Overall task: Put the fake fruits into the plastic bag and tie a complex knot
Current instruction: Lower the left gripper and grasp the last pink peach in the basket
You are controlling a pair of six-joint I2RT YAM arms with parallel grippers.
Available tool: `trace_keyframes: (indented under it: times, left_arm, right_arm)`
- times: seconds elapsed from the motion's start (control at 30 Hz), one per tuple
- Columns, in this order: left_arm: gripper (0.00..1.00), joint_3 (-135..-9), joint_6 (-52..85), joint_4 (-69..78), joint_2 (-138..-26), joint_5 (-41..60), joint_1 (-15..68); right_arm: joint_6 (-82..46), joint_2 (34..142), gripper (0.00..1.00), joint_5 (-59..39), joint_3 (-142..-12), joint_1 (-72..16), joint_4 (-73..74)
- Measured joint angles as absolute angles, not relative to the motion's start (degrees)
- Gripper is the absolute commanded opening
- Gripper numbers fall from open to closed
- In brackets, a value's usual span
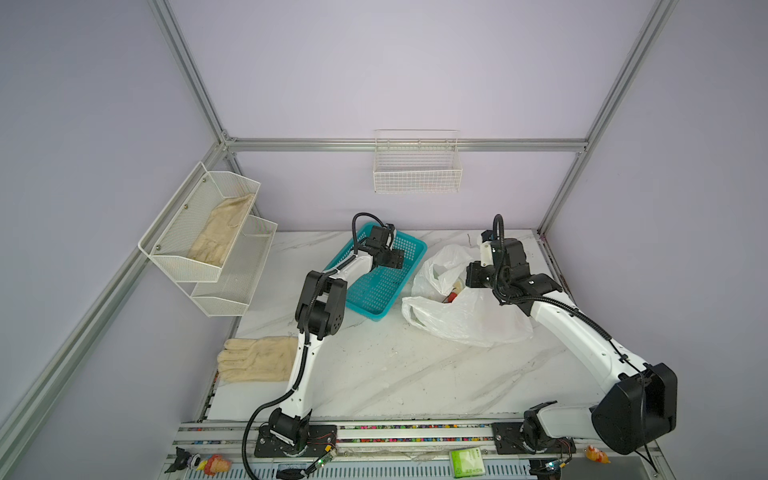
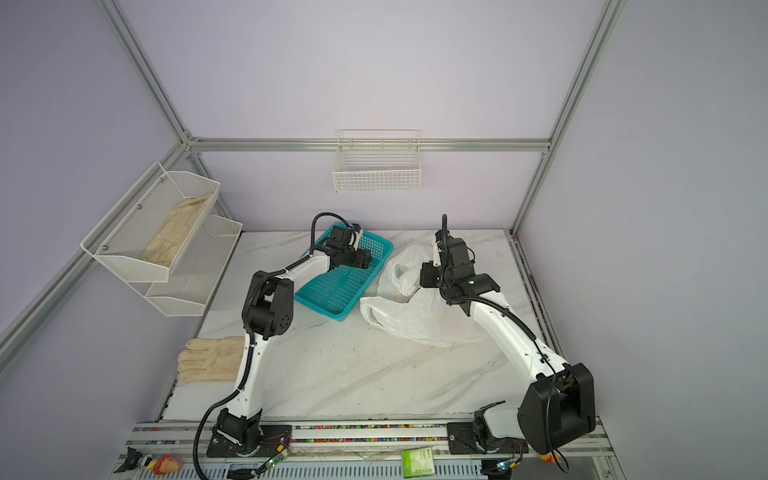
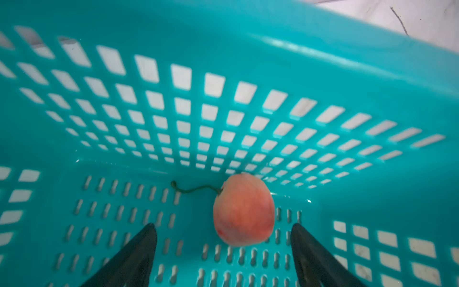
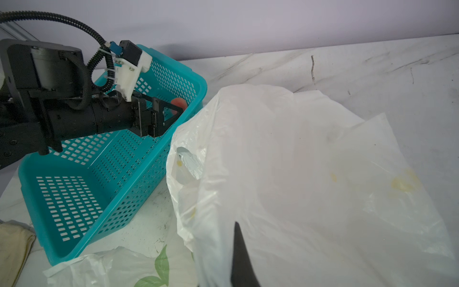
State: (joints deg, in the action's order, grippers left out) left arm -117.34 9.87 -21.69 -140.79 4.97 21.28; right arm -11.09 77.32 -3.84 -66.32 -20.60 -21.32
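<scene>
- On the white marble-patterned tabletop (image 1: 395,374), we see a teal perforated plastic basket (image 1: 374,295) standing just beside a thin, translucent white plastic bag (image 1: 469,324), the basket to the left in both top views.
- Our left wrist view shows a small, rounded pink-red fake fruit (image 3: 244,210) with a thin green curling stem, lying on the basket's slotted floor close to an end wall.
- We find the left gripper (image 3: 223,225) low inside the basket, its two black fingers (image 3: 139,253) spread wide to either side of the fruit's near end, not touching it and holding nothing.
- Across the table, the right gripper (image 4: 238,238) is clamped shut on the bag's upper film, which rises from it like a tent, the mouth open on the side facing the basket.
- We note a green leaf print (image 4: 161,264) and faint yellow marks on the crinkled plastic.
- In a top view a small red object (image 1: 452,296) shows inside the bag's mouth; it may be another fruit, though we cannot make it out at that size.
- A beige fabric glove (image 1: 257,359) lies flat at the table's left edge beside the left arm (image 1: 303,365), and a second glove (image 1: 220,232) rests in the upper tier of a white mesh wall rack (image 1: 232,286).
- A white wire basket (image 1: 417,174) hangs on the back wall.
</scene>
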Motion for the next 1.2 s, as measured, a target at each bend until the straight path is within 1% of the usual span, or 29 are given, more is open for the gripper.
trace_keyframes:
  times: [0.07, 0.2, 0.33, 0.6, 0.7, 0.93, 1.0, 1.07, 1.13, 1.2]
  left_arm:
    - [0.75, -121.4, 9.7, -23.0, -143.3, 5.5, 21.3]
    - [0.69, -125.6, 9.6, -25.1, -145.9, 5.8, 21.3]
    - [0.59, -127.0, 9.2, -26.1, -146.8, 6.0, 21.3]
    - [0.45, -127.2, 8.2, -27.3, -146.9, 6.8, 21.3]
    - [0.43, -127.2, 7.9, -27.8, -146.9, 6.8, 21.3]
    - [0.41, -127.1, 7.8, -28.3, -146.5, 5.9, 21.3]
    - [0.41, -125.4, 7.9, -28.4, -144.4, 5.5, 21.3]
    - [0.4, -120.4, 8.0, -28.1, -139.5, 5.9, 21.3]
    - [0.4, -113.4, 8.4, -27.0, -132.3, 7.1, 21.3]
    - [0.4, -103.3, 9.0, -22.9, -122.2, 9.0, 21.5]
  right_arm:
    - [-11.1, 77.3, 0.0, -3.8, -66.3, -20.6, -21.3]
    - [-11.0, 77.3, 0.0, -3.9, -66.3, -20.6, -21.3]
    - [-11.0, 77.3, 0.0, -3.9, -66.3, -20.6, -21.3]
    - [-11.0, 77.3, 0.0, -3.9, -66.3, -20.6, -21.3]
    - [-11.0, 77.3, 0.0, -3.9, -66.3, -20.6, -21.3]
    - [-11.0, 77.3, 0.0, -3.9, -66.3, -20.6, -21.3]
    - [-11.0, 77.3, 0.0, -3.9, -66.3, -20.6, -21.3]
    - [-11.0, 77.3, 0.0, -3.9, -66.3, -20.6, -21.4]
    - [-11.0, 77.3, 0.0, -4.0, -66.3, -20.6, -21.5]
    - [-10.9, 77.3, 0.0, -4.7, -66.3, -20.6, -21.4]
